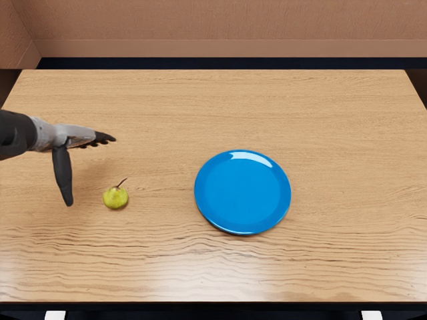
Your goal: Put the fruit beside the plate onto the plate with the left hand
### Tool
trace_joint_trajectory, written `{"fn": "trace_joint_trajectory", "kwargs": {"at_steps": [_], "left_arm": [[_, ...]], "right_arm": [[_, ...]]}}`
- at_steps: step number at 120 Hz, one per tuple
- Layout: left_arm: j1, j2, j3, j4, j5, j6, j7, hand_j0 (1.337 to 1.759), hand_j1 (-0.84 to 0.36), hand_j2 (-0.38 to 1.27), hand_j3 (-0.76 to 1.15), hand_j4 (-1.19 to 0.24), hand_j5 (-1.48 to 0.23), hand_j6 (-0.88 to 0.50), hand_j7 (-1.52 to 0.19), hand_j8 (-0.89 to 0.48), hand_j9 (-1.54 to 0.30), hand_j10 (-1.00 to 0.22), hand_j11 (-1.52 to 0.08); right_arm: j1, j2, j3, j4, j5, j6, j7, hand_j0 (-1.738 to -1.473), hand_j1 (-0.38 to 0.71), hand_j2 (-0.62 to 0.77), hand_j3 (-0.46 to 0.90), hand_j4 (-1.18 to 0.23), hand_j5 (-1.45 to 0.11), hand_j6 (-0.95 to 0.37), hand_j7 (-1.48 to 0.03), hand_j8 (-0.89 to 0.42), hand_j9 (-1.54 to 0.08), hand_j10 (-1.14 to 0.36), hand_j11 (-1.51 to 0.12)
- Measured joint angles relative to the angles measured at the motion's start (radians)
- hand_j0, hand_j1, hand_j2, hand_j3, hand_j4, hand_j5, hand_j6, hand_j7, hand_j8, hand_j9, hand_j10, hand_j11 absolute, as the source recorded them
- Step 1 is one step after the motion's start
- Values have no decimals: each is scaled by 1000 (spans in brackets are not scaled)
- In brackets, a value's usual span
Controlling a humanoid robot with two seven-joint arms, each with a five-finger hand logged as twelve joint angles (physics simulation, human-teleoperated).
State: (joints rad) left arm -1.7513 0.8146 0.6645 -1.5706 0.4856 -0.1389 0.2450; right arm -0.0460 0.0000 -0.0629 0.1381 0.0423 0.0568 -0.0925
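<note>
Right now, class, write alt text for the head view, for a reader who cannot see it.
The robot's left hand, open and holding nothing, reaches in from the left edge over a wooden table, near a small yellow-green pear. The pear lies on the table, apart from the blue plate to its right.

Blue plate, yel-grn fruit, wood-grain table, grey-blk left hand

A simulated tabletop test cell, shown by the rendered wood-grain table and flat brown walls boxing it in
</note>
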Motion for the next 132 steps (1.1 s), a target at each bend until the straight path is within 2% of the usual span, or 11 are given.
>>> {"fn": "trace_joint_trajectory", "kwargs": {"at_steps": [13, 28, 72, 106, 132], "left_arm": [[-64, 2, 53, -44, -39, 29, 3, 1658, 349, 0, 0, -2, 0, -2, 0, -2, 0, -2, 0], [-98, -6, 97, -83, -89, 40, 15, 1658, 349, 0, 0, -2, 0, -2, 0, -2, 0, -1, 0], [-105, -56, 140, -144, -131, 137, 31, 1658, 349, 0, 0, -1, 0, -1, 0, -1, 0, -1, 0], [-102, -83, 146, -154, -131, 195, 36, 1658, 348, 1, 0, -2, -2, -2, -2, -2, -2, -2, -1], [-96, -97, 159, -155, -117, 273, 29, 1658, 296, 9, 0, -45, -58, -46, -58, -45, -58, -45, -58]], "right_arm": [[0, 0, 0, 0, 0, 0, 0, -1658, -320, -5, 0, -24, -31, -24, -31, -24, -31, -24, -31], [0, 0, 0, 0, 0, 0, 0, -1658, -320, -5, 0, -24, -31, -24, -31, -24, -31, -24, -31], [0, 0, 0, 0, 0, 0, 0, -1658, -320, -5, 0, -24, -31, -24, -31, -24, -31, -24, -31], [0, 0, 0, 0, 0, 0, 0, -1658, -320, -5, 0, -24, -31, -24, -31, -24, -31, -24, -31], [0, 0, 0, 0, 0, 0, 0, -1658, -320, -5, 0, -24, -31, -24, -31, -24, -31, -24, -31]]}}
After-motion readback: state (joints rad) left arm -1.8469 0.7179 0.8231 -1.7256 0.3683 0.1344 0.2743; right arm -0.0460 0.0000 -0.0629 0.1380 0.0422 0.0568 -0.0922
